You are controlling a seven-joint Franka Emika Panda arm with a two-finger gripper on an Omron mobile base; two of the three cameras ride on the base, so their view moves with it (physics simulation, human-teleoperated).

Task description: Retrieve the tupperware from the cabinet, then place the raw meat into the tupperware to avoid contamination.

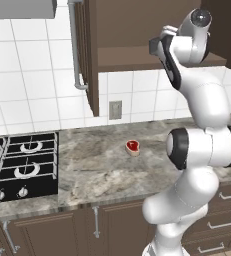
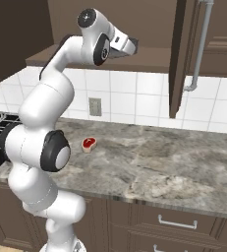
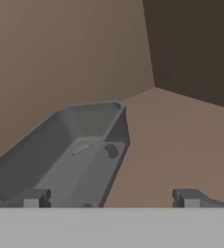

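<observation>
Step 1, retrieval: fingers (image 3: 111, 197) spread wide inside the cabinet (image 1: 137, 30), tupperware (image 3: 70, 155) just ahead and left, untouched. Next: advance, straddle its near wall, pinch. Raw meat (image 1: 132, 147) waits on bench (image 1: 102, 165) below.

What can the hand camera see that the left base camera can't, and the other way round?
Hand view alone: the inside of the grey tupperware lying on the brown cabinet floor, with the open tool still short of its near right wall. Left base view alone: the raw meat on the marble counter, the stove, the wall outlet and the open cabinet door. Both share the cabinet interior.
</observation>
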